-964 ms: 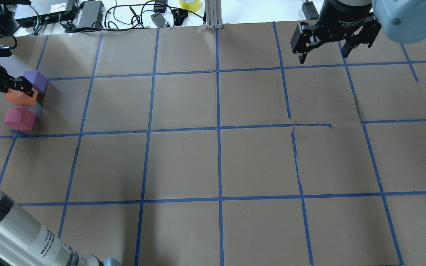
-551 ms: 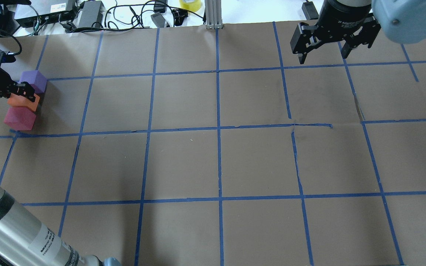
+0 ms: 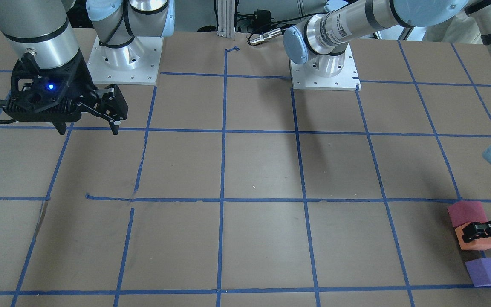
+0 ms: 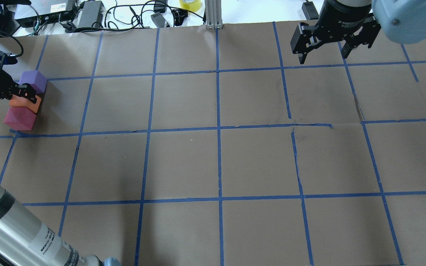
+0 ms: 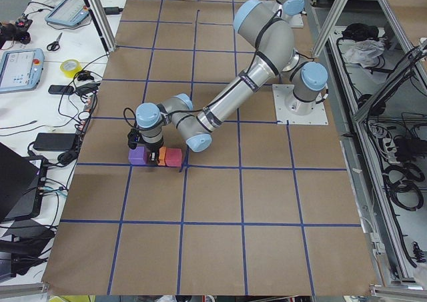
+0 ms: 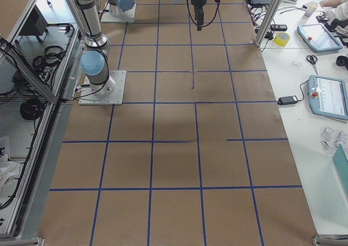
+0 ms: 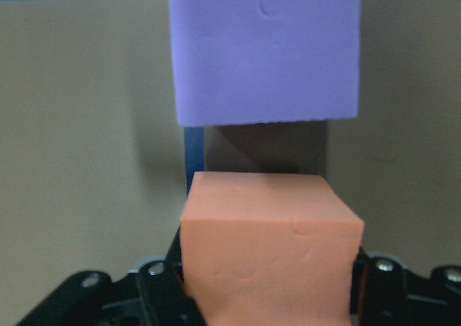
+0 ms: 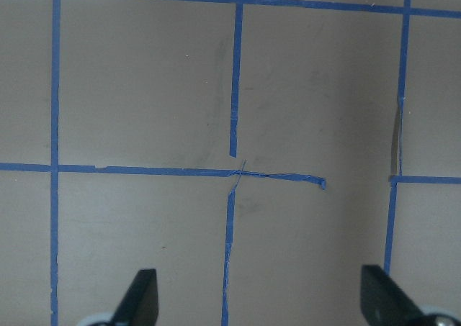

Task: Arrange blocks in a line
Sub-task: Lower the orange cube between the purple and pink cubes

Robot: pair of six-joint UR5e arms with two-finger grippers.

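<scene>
Gripping the small orange foam cube point(image 4: 28, 106) from both sides, the left hand point(image 4: 26, 93) is clenched on it at the far left edge of the brown paper-covered bench point(image 4: 183, 162), which is marked with a grid of blue tape. In the left wrist view the black fingers point(image 7: 162, 290) press against the cube's two flanks. Whether the cube sits on the paper or is held just above it cannot be told.

The red-pink foam cube point(image 4: 19, 120) lies on the side nearer the robot and appears to touch the orange one. The purple foam cube point(image 4: 32, 80) lies on the far side, with a narrow shadowed gap between it and the orange cube. The three run roughly in a row along a blue tape line.

The right hand point(image 4: 324, 57) hangs above the bench's far right part, well apart from the cubes. It is released, its fingers point(image 8: 140, 301) spread wide with only bare paper and tape between them.
</scene>
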